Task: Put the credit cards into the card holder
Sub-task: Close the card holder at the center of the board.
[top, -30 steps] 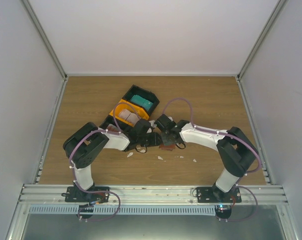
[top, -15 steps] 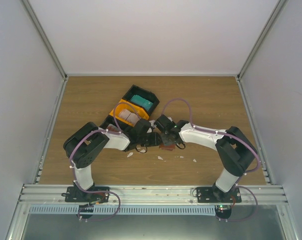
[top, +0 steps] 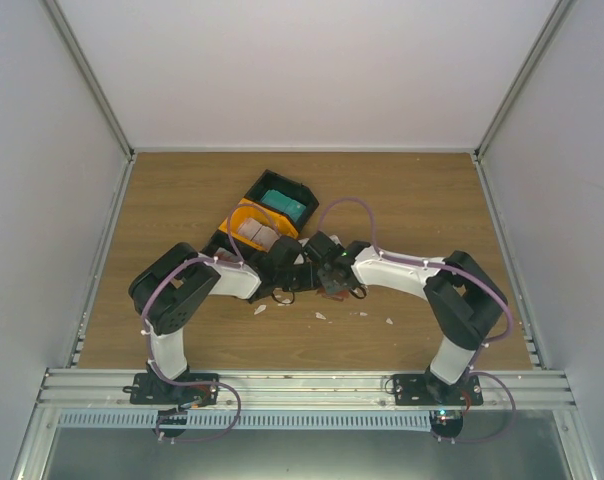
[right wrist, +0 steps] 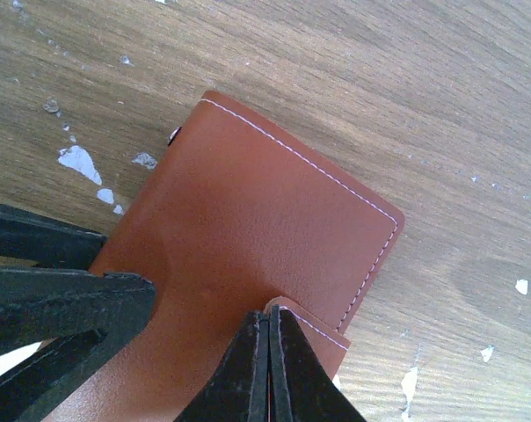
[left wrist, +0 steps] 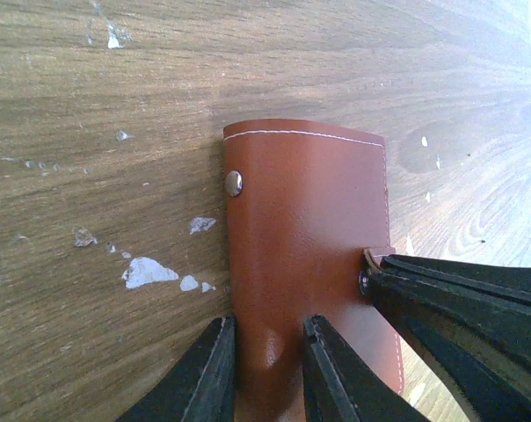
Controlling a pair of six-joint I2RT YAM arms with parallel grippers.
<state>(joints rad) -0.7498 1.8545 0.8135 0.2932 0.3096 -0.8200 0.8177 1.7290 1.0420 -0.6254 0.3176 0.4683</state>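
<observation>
The reddish-brown leather card holder (left wrist: 305,237) lies closed and flat on the wooden table, its snap stud at the left edge. My left gripper (left wrist: 267,374) is shut on its near edge, one finger at the side and one on the cover. My right gripper (right wrist: 270,330) is shut on the holder's closing tab (right wrist: 314,330), lifted a little off the cover (right wrist: 248,220). In the top view both grippers, left (top: 300,278) and right (top: 330,278), meet over the mostly hidden holder (top: 332,293). Teal cards (top: 285,203) lie in a black bin, whitish cards (top: 254,234) in an orange bin.
The black bin (top: 272,183) and orange bin (top: 234,216) stand just behind the left gripper. Tiny white chipped spots mark the table in front of the grippers, and also show in the left wrist view (left wrist: 147,272). Grey walls enclose the table.
The right arm has shifted slightly left, bringing its gripper a little lower over the holder. The left arm has hardly moved.
</observation>
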